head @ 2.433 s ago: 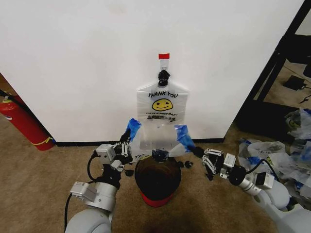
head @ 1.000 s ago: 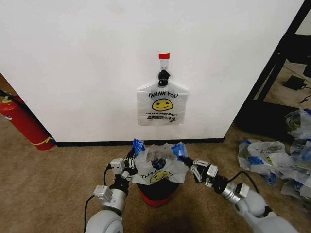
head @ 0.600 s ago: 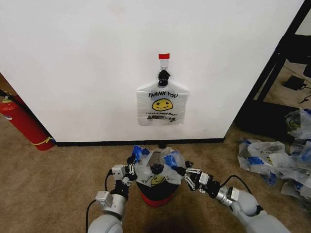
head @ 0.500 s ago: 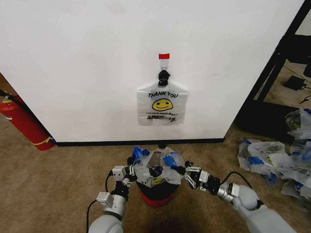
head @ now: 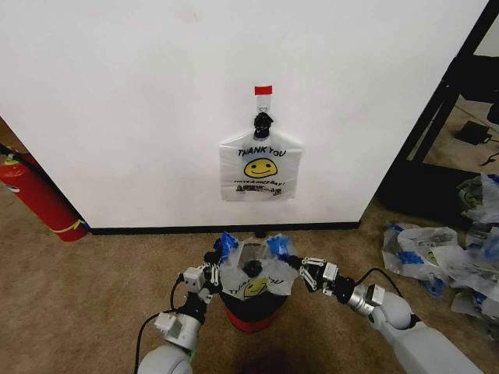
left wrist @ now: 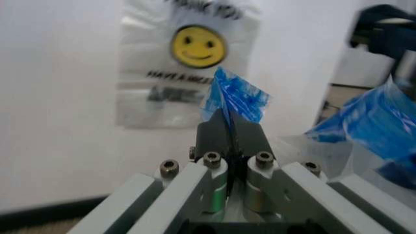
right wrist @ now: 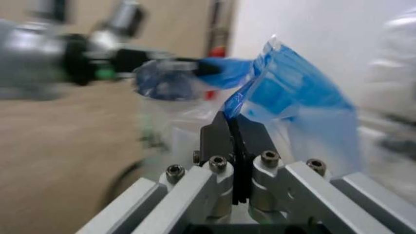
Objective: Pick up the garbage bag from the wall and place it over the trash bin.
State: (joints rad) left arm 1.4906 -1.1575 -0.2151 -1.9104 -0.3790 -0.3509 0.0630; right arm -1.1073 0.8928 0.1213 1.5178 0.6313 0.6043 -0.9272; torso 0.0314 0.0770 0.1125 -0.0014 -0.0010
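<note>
Two hands (head: 215, 263) (head: 295, 265), two smiley bags (head: 253, 274) (head: 260, 168), one trash bin (head: 251, 305).

the head camera looks down from above at the wall (head: 117, 93) and the trash bin (head: 251, 308), while each wrist camera peers close along its own shut jaws, all sharing the garbage bag (head: 253, 269) stretched between them.

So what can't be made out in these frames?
- Trash bin rim, head view: covered by the garbage bag, so it is unclear whether the rim is wrapped.
- Left end effector, right wrist view: blurred.
- Small print under the smiley on the bag on the wall, left wrist view: blurred.
</note>
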